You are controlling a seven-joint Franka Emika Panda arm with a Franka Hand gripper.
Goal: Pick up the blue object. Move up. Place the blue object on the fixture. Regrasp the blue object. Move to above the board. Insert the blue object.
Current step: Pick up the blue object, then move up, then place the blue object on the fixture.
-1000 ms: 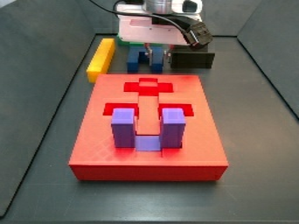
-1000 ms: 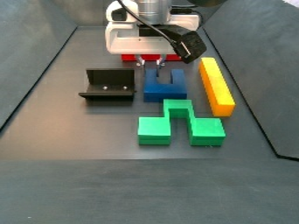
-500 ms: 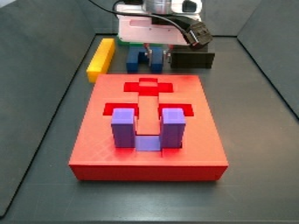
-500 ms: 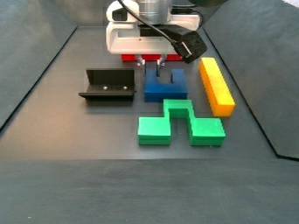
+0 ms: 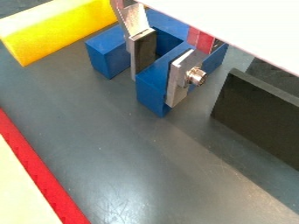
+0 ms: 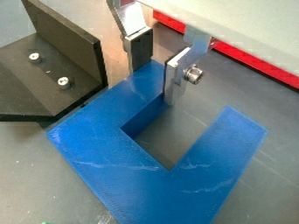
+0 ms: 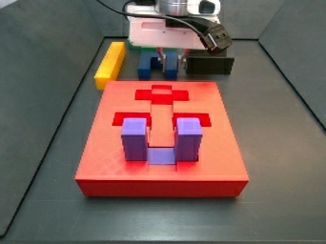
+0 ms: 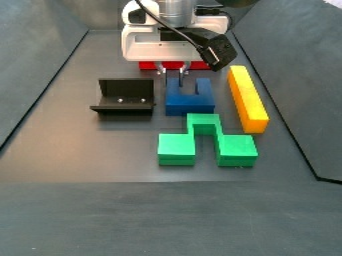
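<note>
Dark desk [image 8: 80,190] carries the blue object [image 8: 189,96] flat beside the fixture [image 8: 124,98]; the gripper [image 6: 160,59] straddles one prong, seemingly clenched on it, so lifting, fixture placement, regrasp and board [image 7: 162,143] insertion remain.

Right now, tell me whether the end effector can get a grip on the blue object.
Probably yes. The end effector is already down at the blue object, with one finger in the notch and the other outside a prong. Neither the fixture nor the yellow bar blocks it.
</note>
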